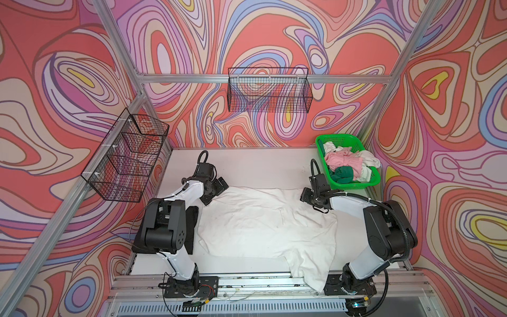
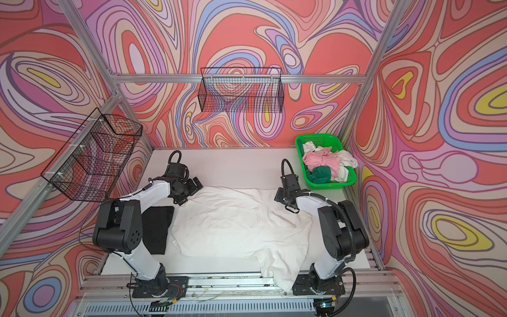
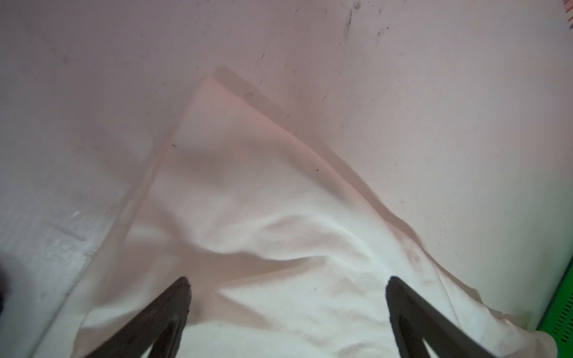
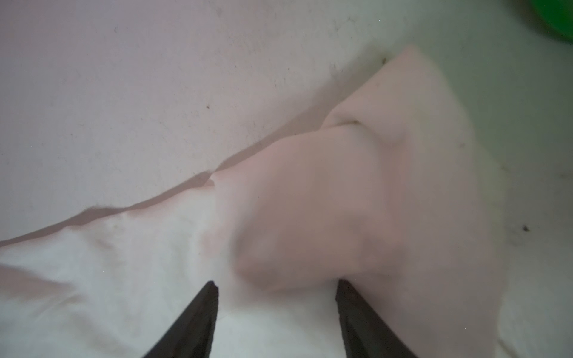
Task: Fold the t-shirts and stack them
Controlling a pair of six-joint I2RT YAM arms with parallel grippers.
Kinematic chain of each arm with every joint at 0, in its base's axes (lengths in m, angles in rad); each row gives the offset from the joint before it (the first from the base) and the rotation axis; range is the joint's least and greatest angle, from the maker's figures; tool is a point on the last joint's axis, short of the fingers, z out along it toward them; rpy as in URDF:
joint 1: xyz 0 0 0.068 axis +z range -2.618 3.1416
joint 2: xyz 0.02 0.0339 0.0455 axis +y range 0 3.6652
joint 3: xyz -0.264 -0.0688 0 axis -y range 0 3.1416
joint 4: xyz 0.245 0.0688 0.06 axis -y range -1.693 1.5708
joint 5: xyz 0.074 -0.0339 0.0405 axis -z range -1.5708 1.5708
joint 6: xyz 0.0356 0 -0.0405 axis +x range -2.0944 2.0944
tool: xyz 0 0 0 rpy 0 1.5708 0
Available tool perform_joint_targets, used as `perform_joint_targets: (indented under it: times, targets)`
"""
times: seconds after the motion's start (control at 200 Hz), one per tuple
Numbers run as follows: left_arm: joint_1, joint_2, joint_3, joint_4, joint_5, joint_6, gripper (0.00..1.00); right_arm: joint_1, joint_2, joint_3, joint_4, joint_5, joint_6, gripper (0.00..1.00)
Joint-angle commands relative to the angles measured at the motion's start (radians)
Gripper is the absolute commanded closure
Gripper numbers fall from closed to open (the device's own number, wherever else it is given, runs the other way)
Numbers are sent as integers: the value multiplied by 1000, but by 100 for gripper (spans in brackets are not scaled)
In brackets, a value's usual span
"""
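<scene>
In both top views the off-white shirt (image 1: 263, 227) lies spread across the middle of the tabletop (image 1: 260, 167). A black shirt (image 2: 159, 227) lies just left of it. Pink, white and green shirts (image 1: 345, 164) fill the basket (image 1: 354, 186) at upper right.

Left wrist: the left fingers (image 3: 173, 307) stand wide apart, released, above the off-white shirt.

Right wrist: the right fingers (image 4: 201, 313) flank a raised bulge of that shirt. I cannot tell whether they grip it.
</scene>
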Motion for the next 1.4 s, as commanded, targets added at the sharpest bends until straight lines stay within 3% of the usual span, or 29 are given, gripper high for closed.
perform_joint_targets:
  times: [0.0, 0.19, 0.466, 0.796, 0.966, 1.392]
  targets:
    - [-15, -17, -48, 27, -24, -29, 0, -4, -10, -26, 18, -2, -4, 36]
    - [-17, -32, -111, 43, -54, -54, 0, -6, -32, -39, 1, 54, -13, 36]
    - [-11, 44, 21, -101, -179, -27, 0, -64, 9, -32, 21, 14, 6, 34]
    - [-8, 169, 146, -170, -188, 5, 0, -82, 152, 35, 48, -31, 3, 32]
    - [-4, 197, 168, -182, -231, 26, 0, -98, 174, 34, 82, -27, 20, 31]
    - [27, 327, 386, -281, -258, 112, 0, -100, 217, 87, 80, -62, -17, 30]
